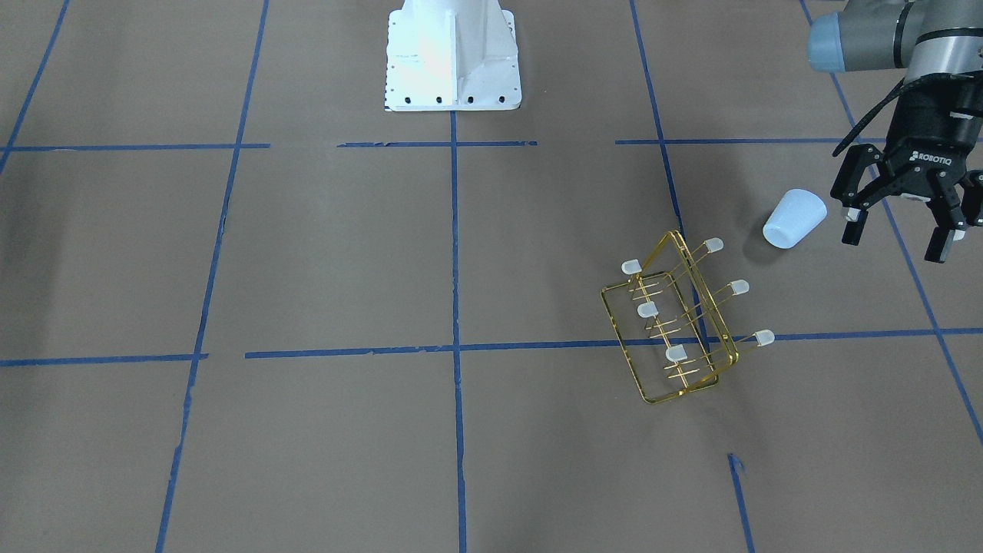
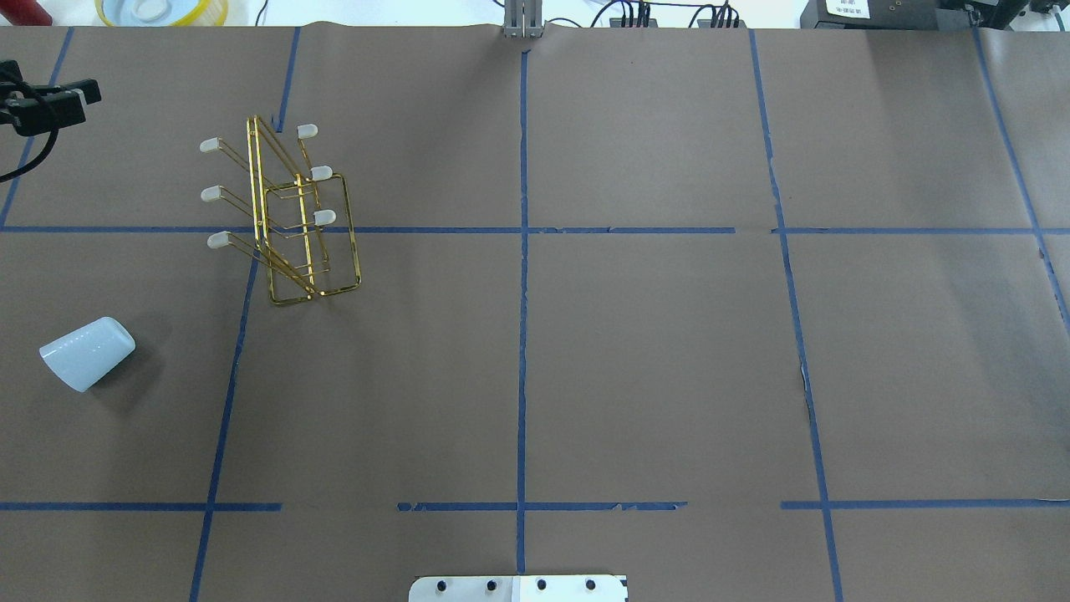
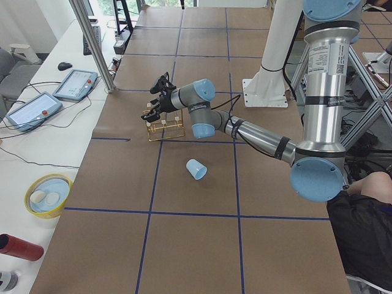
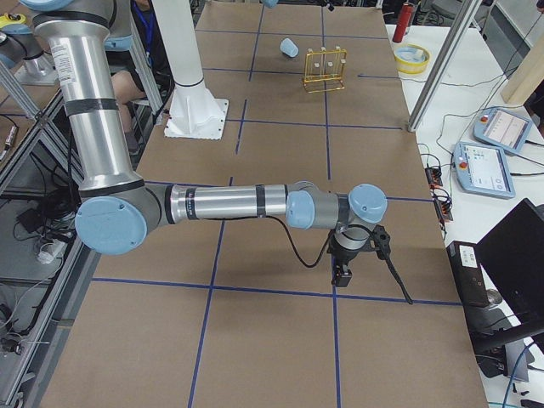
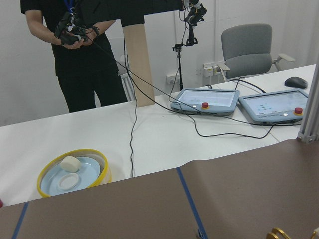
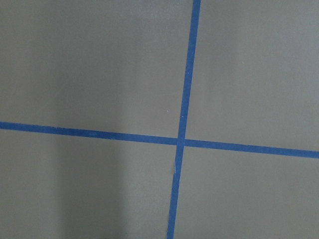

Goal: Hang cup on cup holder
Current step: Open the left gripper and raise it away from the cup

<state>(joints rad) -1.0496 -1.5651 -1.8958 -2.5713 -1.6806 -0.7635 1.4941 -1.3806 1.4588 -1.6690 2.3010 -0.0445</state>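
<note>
The left arm (image 3: 245,131) reaches far out over the table (image 1: 307,253). It is bent at the elbow. The left gripper (image 1: 896,240) hangs in the air and points slantwise, more sideways than down. Its two fingers (image 1: 941,244) are spread wide apart, and there is nothing between them.

The right arm (image 4: 221,204) stretches out low the other way, well apart from the task things. The right gripper (image 4: 343,274) points straight down, well above the table. Its fingers are wide apart. Its camera sees only brown table and two blue tape lines (image 6: 182,141) that cross.

There is one cup (image 1: 795,220). It lies on its side on the table, near the left gripper but not touching it. It is not on any prong.

There is one holder (image 1: 680,319). It stands on the table, near the cup but apart from it. It has six prongs, three on each side. Each prong has one whitish cap (image 1: 739,287), so six caps in all.

There are two arms and two grippers.
</note>
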